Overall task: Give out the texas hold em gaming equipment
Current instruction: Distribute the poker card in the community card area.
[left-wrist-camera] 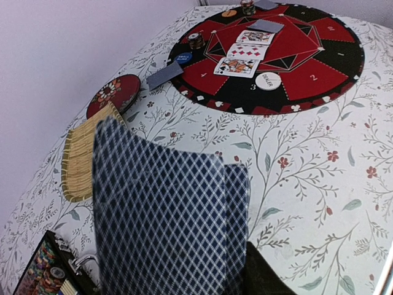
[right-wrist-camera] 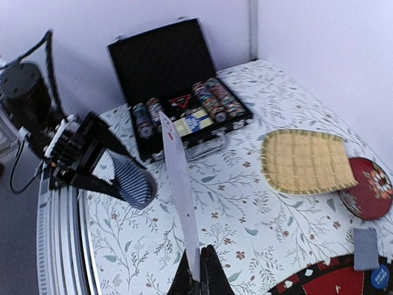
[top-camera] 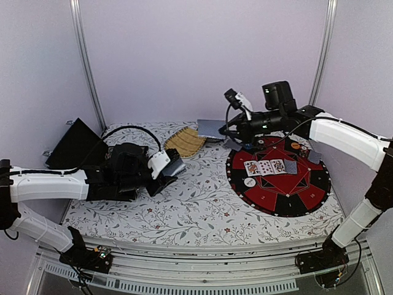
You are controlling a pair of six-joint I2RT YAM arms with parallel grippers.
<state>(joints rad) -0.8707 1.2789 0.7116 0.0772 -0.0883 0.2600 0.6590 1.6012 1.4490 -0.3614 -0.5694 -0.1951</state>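
My right gripper pinched tight on one white-faced playing card (seen edge-on), near the far edge of the floral-cloth table, my left gripper clamped around the grey-blue diamond-backed card deck, towards the left edge.

Soft, even light fills all 3 views, with no glare and only faint shadows on the table beneath the arms. The overhead view is slightly soft, and its metal posts splay apart toward the top. In the left wrist view the table bulges like a dome, while the card deck, close to the lens, stays fairly crisp. In the right wrist view the edge-on card blurs slightly.
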